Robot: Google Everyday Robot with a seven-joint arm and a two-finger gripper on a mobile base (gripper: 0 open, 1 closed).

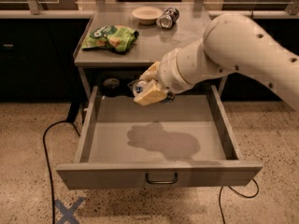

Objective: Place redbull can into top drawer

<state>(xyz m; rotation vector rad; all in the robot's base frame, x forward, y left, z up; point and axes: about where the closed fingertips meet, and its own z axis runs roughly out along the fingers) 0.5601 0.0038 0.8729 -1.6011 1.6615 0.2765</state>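
The top drawer is pulled wide open below the counter, and its grey front panel has a small curved handle. My gripper hangs over the drawer's back left part, just under the counter edge. Its beige fingers are shut on the redbull can. The can lies roughly sideways, with its silver top and a bit of blue pointing left. Most of the can is hidden by the fingers. It is held above the drawer floor and does not touch it.
On the counter lie a green snack bag, a small white bowl and a dark can with black-and-white markings on its side. A black cable runs along the floor at the left. A blue X mark is on the floor.
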